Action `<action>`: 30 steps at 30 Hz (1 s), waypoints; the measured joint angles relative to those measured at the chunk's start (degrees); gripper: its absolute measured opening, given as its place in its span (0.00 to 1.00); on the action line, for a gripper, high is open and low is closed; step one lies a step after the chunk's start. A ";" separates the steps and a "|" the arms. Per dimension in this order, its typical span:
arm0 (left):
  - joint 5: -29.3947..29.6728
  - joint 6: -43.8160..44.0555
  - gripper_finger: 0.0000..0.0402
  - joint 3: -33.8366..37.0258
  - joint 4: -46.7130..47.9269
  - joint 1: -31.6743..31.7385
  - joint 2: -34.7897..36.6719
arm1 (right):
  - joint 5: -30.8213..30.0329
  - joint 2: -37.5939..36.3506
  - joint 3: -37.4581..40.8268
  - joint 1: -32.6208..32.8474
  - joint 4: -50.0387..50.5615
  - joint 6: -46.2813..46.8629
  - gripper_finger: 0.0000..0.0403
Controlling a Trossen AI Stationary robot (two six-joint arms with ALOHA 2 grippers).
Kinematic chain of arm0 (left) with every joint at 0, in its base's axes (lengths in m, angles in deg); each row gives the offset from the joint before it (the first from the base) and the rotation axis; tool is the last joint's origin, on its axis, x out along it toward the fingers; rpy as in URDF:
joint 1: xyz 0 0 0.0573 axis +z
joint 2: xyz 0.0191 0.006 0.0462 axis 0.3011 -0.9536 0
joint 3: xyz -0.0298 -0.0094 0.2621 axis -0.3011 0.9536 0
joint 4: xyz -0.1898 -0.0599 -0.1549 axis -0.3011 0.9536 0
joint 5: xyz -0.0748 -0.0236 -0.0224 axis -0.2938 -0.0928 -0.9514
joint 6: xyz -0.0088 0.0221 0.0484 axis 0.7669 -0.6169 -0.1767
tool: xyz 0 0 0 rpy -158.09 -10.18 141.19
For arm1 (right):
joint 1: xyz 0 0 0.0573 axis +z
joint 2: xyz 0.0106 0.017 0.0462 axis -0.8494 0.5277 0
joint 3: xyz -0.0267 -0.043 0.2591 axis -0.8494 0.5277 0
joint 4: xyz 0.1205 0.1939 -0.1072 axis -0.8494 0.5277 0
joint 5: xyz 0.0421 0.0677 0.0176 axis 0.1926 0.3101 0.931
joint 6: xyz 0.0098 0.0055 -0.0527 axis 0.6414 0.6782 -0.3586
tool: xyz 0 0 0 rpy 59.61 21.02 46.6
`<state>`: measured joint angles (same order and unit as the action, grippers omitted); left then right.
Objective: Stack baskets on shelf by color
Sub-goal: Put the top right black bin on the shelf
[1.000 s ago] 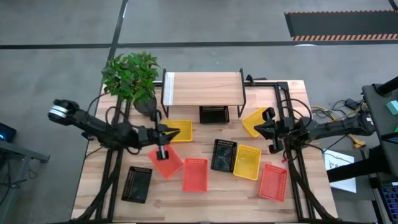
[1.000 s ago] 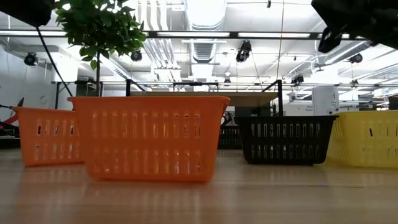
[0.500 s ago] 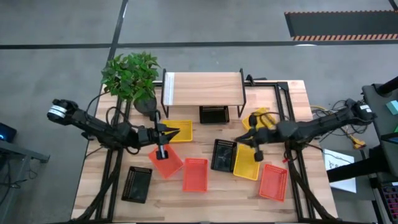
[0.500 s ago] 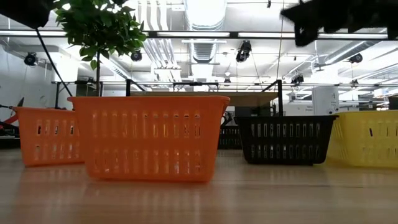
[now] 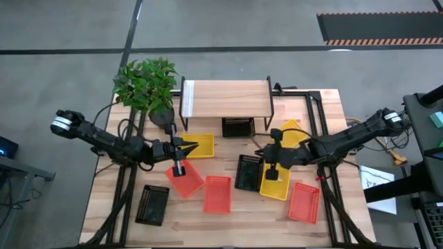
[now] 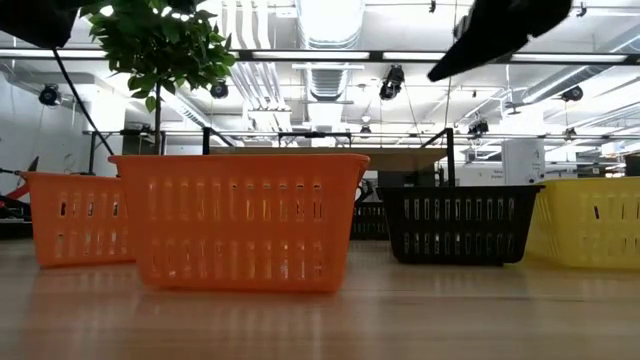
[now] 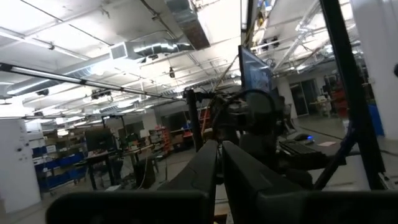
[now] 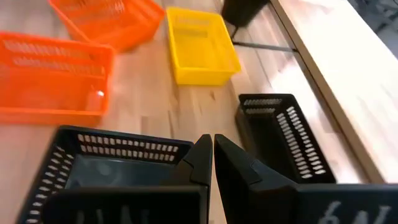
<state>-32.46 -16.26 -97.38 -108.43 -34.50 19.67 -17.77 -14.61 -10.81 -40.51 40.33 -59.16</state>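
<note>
The right pincer (image 5: 273, 168), fingers pressed together and empty, has swung further in over the desk (image 5: 325, 104) within the last second and now hangs over the near rim of a yellow basket (image 5: 276, 181), just beside a black basket (image 5: 248, 172). That sweep suggests it is lining up its next pick. The left pincer (image 5: 181, 166), also pressed together, has not shifted; it sits above another yellow basket (image 5: 184, 181). The shelf (image 5: 225, 97) carries nothing on its top board, with one black basket (image 5: 238, 127) under it, so no color stack has begun.
</note>
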 joint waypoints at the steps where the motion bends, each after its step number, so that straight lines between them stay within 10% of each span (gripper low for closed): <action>1: 0.32 -0.01 0.03 0.13 -0.16 0.00 0.23 | -0.02 1.13 -1.66 -0.25 1.71 -0.41 0.03; 17: 3.34 -0.07 0.03 4.84 0.07 0.00 5.43 | 0.59 18.61 -22.89 -8.29 11.69 0.07 0.04; 30: 3.52 0.17 0.03 8.63 -0.06 0.00 10.08 | 3.04 32.78 -33.58 -12.55 12.50 9.88 0.44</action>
<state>-28.94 -16.09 -88.75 -108.49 -34.50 29.76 -14.72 18.18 -44.40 -53.06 52.83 -49.29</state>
